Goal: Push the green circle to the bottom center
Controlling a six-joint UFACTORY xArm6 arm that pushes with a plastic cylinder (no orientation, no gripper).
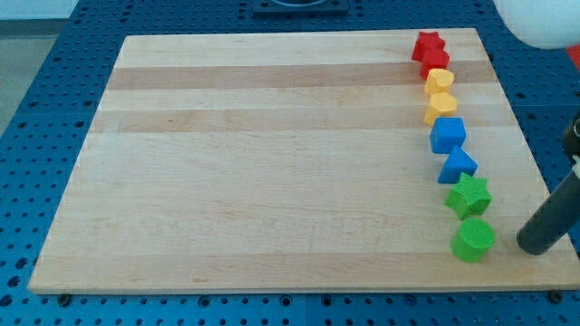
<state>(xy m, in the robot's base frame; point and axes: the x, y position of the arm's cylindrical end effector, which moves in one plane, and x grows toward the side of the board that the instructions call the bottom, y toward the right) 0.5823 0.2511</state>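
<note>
From where the camera looks, the green circle (pixel 473 240) sits near the wooden board's (pixel 272 163) bottom-right corner, ending a column of blocks. Above it stand the green star (pixel 468 195), blue triangle (pixel 458 166), blue cube (pixel 447 134), two yellow blocks (pixel 440 94) and two red blocks (pixel 430 52). There is no claw, only a rod; my tip (pixel 535 243) rests just right of the green circle, apart from it.

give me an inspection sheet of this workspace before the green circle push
surface: wooden board, bare over its left and middle.
job's things: green circle near the bottom right corner, lowest in the column.
clutter: green star, blue triangle, blue cube, two yellow blocks, red star with a second red block below it.
pincer: none; my tip sits right of the green circle, apart from it.
cables: nothing seen.
surroundings: blue perforated table; white rounded object at top right.
</note>
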